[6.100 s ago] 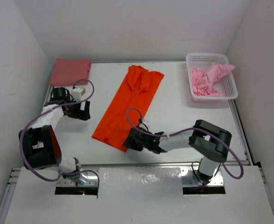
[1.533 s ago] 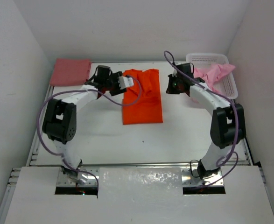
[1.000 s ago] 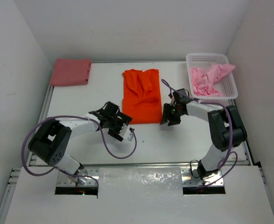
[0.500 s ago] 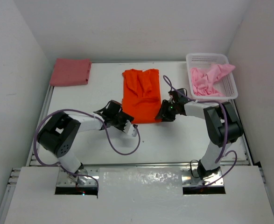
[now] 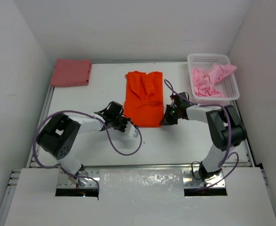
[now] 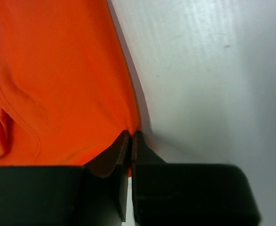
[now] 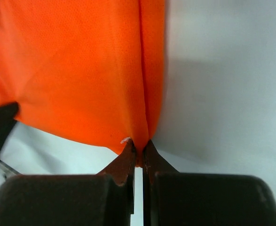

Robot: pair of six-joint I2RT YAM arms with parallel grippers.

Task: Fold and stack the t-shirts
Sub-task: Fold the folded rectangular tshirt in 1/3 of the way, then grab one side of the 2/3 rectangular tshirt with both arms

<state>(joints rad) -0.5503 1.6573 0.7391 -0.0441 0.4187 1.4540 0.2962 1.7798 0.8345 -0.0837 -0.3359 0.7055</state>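
Orange t-shirt [image 5: 144, 99]: flat on the table [image 5: 189, 141], left of the white basket [image 5: 208, 57] and a little nearer the arm bases than it
Its long axis: a narrow, already-doubled panel running near to far, short edges crosswise; bunched folds sit at the far end, level with the basket, but which end is the collar I cannot tell
Left gripper [image 6: 130, 134]: jaws pressed together on the shirt's near corner, the one farther from the basket
Right gripper [image 7: 138, 144]: jaws nipped tight on the near corner on the basket's side, cloth caught at the very tips
Why held so: probably one pinch per near corner keeps that short edge straight, so it can be lifted and carried over towards the far end to halve the panel
Rose-red t-shirt [image 5: 71, 72]: folded flat, well apart from the basket at the table's opposite far corner; probably the base of the stack
Light pink t-shirt [image 5: 208, 81]: crumpled inside the basket, one part draped over its rim, not yet folded
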